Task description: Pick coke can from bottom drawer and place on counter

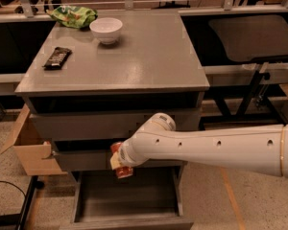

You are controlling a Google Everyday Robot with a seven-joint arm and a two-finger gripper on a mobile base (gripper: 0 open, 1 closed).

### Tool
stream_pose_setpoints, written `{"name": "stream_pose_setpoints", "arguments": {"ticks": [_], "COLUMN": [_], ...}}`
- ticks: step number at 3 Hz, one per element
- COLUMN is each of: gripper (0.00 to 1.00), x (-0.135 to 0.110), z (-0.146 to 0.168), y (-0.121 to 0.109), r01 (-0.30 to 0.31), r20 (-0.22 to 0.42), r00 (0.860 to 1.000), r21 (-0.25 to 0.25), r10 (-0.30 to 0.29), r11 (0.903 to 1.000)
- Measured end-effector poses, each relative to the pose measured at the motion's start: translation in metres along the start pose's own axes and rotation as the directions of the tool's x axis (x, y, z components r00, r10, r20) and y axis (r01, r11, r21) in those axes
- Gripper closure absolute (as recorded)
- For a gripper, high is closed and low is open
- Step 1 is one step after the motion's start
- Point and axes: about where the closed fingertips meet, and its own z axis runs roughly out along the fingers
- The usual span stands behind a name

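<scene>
Gripper (120, 164): located at lower centre of the frame, at the end of a white arm (206, 145) that enters from the right edge and runs leftward across the cabinet front. Fingers: largely hidden behind the wrist, so the hold cannot be inspected directly, but they appear to be clamped around the can (124, 171). Can: red-orange, off every surface, held in the air in front of the middle drawer (81, 159) and above the open cavity of the bottom drawer (127, 202); its upper part shows at the left of the wrist and its lower end below it. Bottom drawer: pulled out toward the bottom edge of the frame, grey floor visible, nothing seen lying in it. Desk (144, 61): grey top occupying the upper centre of the frame. On it, a white bowl (106, 29) near the back edge, left of centre; a green crumpled bag (72, 16) just beside the bowl at the back left corner; a dark candy bar (56, 57) lying flat near the left edge, apart from both. A brown cardboard box (31, 150) stands open on the floor against the cabinet's left side, at mid-left of the frame.
</scene>
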Motion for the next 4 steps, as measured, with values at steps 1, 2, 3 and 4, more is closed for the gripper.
{"name": "stream_pose_setpoints", "arguments": {"ticks": [1, 2, 3, 4], "gripper": [1.0, 1.0, 1.0, 1.0], "x": [0.016, 0.016, 0.023, 0.044], "z": [-0.043, -0.043, -0.055, -0.097], "y": [-0.026, -0.026, -0.026, -0.038], "r01": [0.135, 0.135, 0.15, 0.208], "r20": [-0.002, -0.002, -0.02, -0.027], "r00": [0.991, 0.991, 0.988, 0.977], "r21": [-0.038, -0.038, -0.029, -0.045], "r10": [-0.135, -0.135, -0.151, -0.21], "r11": [0.9901, 0.9901, 0.9882, 0.977]}}
